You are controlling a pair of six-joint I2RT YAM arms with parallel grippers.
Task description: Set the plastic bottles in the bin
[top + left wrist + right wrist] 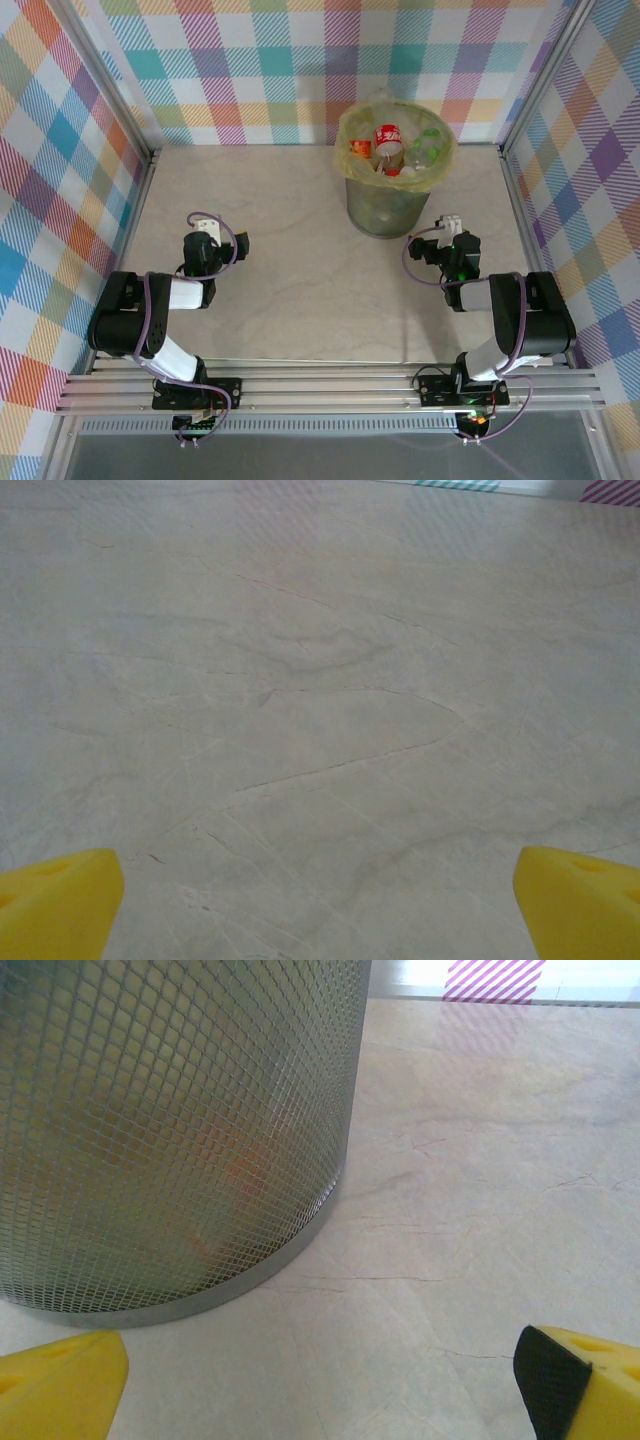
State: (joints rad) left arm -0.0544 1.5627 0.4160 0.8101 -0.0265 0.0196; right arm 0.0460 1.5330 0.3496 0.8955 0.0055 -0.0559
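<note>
Bin (385, 205): round, grey-green mesh wall, translucent yellow liner (350, 150) folded over the rim. It stands at the far side of the bench (290, 290), right of the middle, close to the checked back wall (300, 70).

Plastic bottles (390, 142): heaped inside the bin. A red-labelled bottle lies on top, with clear and greenish ones beside it. The number is hard to make out.

Right wrist view: the bin's wall (170, 1130) is cut off at the top, and the contents show only as an orange blur through the mesh.

Left end effector (204, 224) (318, 880): yellow fingers wide apart, empty, over bare bench.

Right end effector (450, 226) (320, 1360): fingers wide apart, empty, just beside the bin.
</note>
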